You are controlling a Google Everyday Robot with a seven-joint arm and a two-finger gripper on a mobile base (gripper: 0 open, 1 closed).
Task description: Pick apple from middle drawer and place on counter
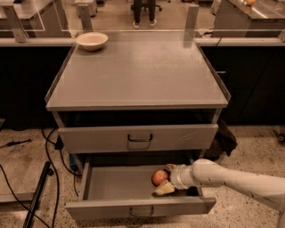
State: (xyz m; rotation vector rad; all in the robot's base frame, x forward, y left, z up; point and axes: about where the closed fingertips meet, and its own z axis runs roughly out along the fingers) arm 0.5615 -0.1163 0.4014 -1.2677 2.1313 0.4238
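The apple (pixel 159 177), small and red-orange, lies on the floor of the open middle drawer (pixel 116 189), towards its right side. My gripper (pixel 166 179) reaches into the drawer from the right on a white arm. One pale finger (pixel 165 189) lies just in front of the apple and another shows behind it, so the fingers stand open around the apple. The counter (pixel 138 71) is the grey cabinet top above.
A cream bowl (pixel 91 40) sits at the counter's back left corner. The taller-fronted drawer (pixel 139 138) above the open one is shut. Cables (pixel 49 151) and a dark stand (pixel 38 196) lie on the floor at the left. Pale benches (pixel 249 13) run behind.
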